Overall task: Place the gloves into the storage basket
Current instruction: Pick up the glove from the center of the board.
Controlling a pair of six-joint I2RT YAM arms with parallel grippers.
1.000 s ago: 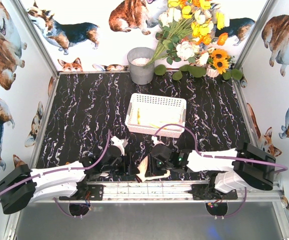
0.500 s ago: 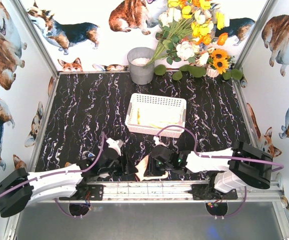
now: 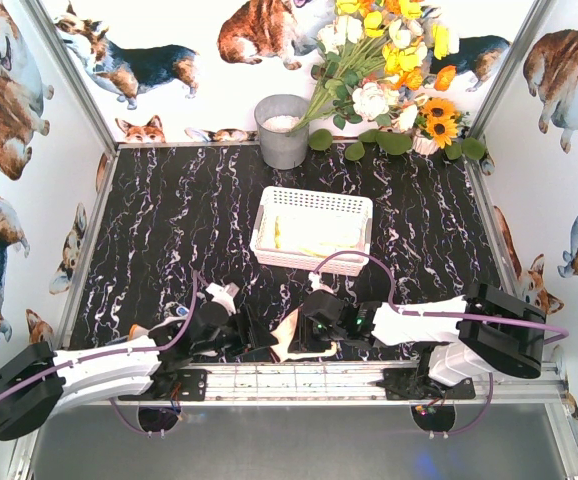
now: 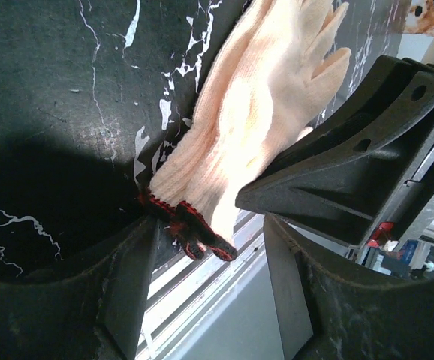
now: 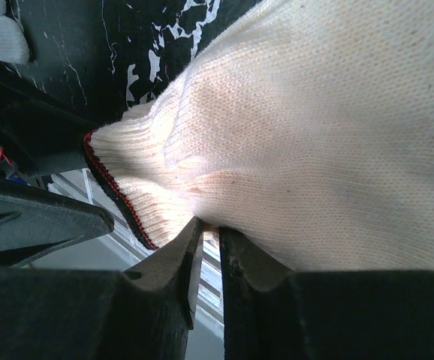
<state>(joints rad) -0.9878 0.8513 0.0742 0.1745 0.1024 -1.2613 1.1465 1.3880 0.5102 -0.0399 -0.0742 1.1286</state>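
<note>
Glove [image 3: 289, 338] lies at the near edge of the tabletop [image 3: 169, 230], about midway along it, between my two grippers. My right gripper [image 5: 209, 238] is clamped on it just behind the cuff, with a fold of knit pinched between nearly closed jaws. My left gripper [image 4: 208, 229] is spread wide around the cuff end and seems to touch nothing. The cuff sits at the near edge and the fingers run inward. The basket [image 3: 314, 193] lies toward the far edge, well apart, so I judge this carry is the right arm's: lift, then reach forward.
</note>
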